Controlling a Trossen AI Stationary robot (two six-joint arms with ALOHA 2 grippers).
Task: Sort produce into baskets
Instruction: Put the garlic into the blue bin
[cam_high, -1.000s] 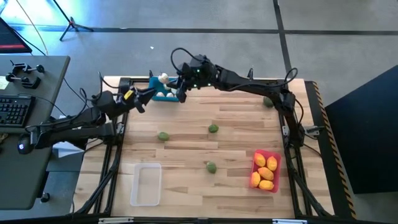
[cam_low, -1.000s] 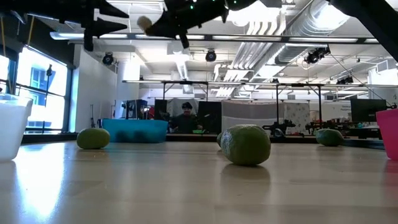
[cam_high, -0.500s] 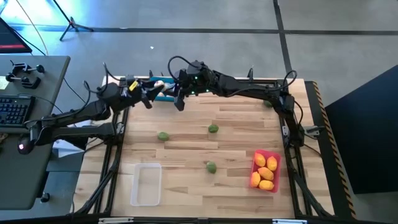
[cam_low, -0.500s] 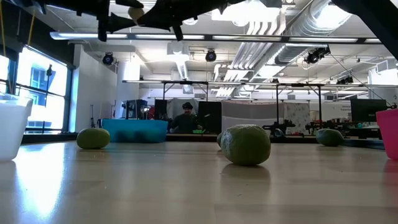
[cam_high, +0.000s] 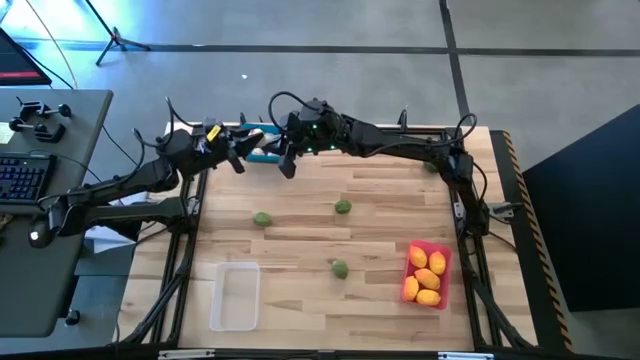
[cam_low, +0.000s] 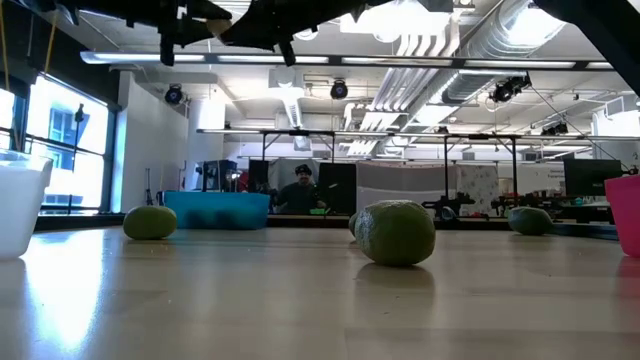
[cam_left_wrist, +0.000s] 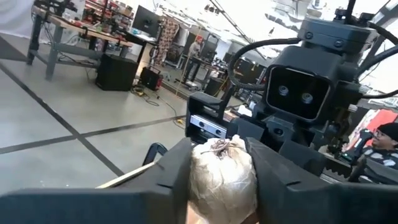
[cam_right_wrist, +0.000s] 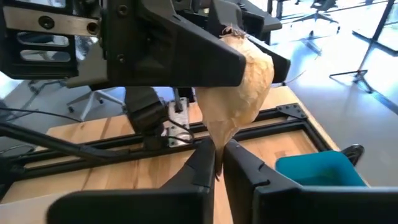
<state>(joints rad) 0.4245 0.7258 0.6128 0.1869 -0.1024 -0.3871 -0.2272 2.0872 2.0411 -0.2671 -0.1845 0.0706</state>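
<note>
Up at 11 o'clock on the surface (cam_high: 380, 200), the two claws meet above the blue basket (cam_high: 268, 152). The left claw (cam_left_wrist: 217, 180) is closed around a garlic bulb (cam_left_wrist: 222, 178), one finger on each side. The right claw (cam_right_wrist: 217, 163) faces it with fingers nearly together, their tips just under the bulb's lower end. Three green fruits lie near the centre: one (cam_high: 262, 218) toward 9, one (cam_high: 343, 207) at the middle, one (cam_high: 340, 268) toward 6. A fourth (cam_high: 430, 164) sits at 1 o'clock. The red basket (cam_high: 415, 250) at 4 o'clock holds lemons (cam_high: 428, 278); the clear basket (cam_high: 235, 296) sits at 7.
</note>
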